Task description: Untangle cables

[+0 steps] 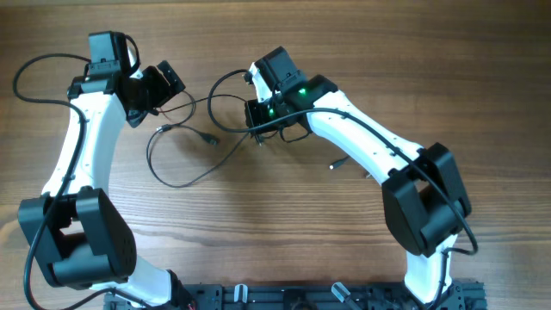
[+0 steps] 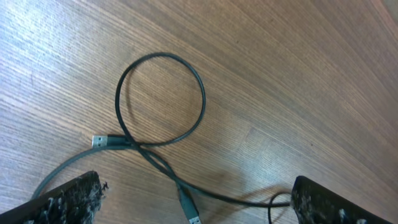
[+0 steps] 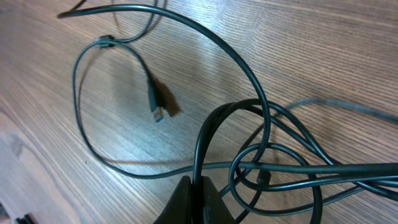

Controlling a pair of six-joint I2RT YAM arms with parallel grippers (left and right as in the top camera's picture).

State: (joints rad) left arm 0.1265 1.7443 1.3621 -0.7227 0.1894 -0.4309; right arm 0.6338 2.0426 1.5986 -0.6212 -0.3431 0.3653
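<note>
Left pincer (image 2: 196, 190): bottom edge crops both fingers (image 2: 68, 200); you get tips only. Cables (image 2: 160, 102): strands run off that edge beside each finger.

Right pincer (image 3: 194, 200): dark, cropped at the bottom; which strand it pinches, you can't sort. Strands exit top and right, one USB plug end in view.

Overhead, its wrist (image 1: 280, 82) covers the pincer and part of the tangle. Speck (image 1: 337, 164) by the right arm (image 1: 370, 142): too small to name.
</note>
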